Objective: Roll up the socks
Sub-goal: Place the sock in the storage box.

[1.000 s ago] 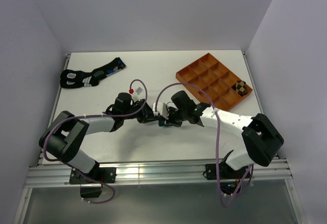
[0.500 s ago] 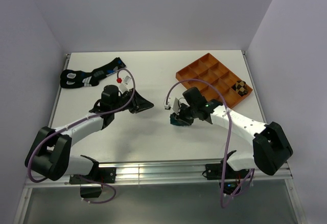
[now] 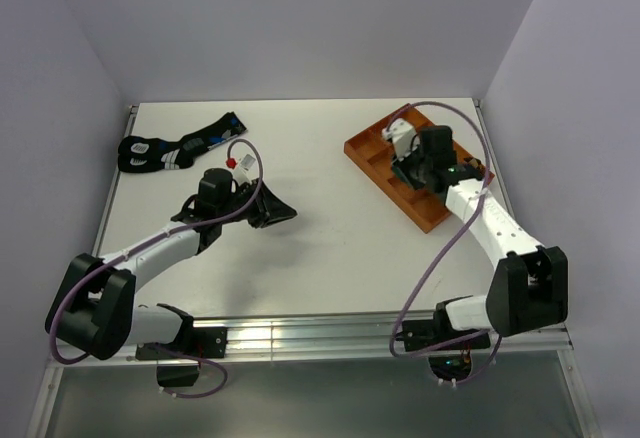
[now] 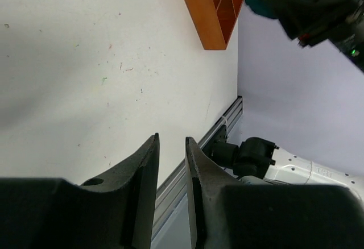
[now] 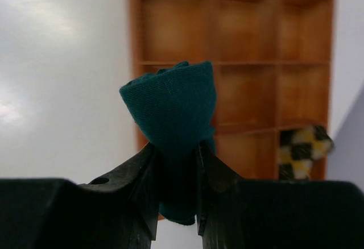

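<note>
1. Pale, bare walls (image 3: 300,28) close in the far side and both flanks of the workspace.
2. The white surface (image 3: 330,258) fills the middle of the top view. A metal rail (image 3: 300,338) runs along its near edge, where both arm bases are bolted.
3. An orange compartment tray (image 3: 380,180) lies on the right half of the surface, turned at an angle to its edges.
4. A pair of dark patterned socks (image 3: 180,144) lies flat and unrolled at the far left corner, well apart from both arms.
5. The left tool (image 4: 170,144) hangs over bare surface left of centre and points toward the tray. Its fingers stand a narrow gap apart with nothing between them.
6. The right tool (image 5: 177,146) is raised above the tray, with its fingers pressed into the teal sock (image 5: 170,104) from both sides.
7. The teal sock is a tight roll. Its top bulges out above the fingertips and a short end hangs below them, and it touches neither the tray nor the surface. In the left wrist view it shows as a teal lump at the top edge, above the tray's end.
8. The checkered sock (image 5: 301,146), also rolled, sits in a corner compartment at the tray's right end, off to one side of the right tool and apart from it.
</note>
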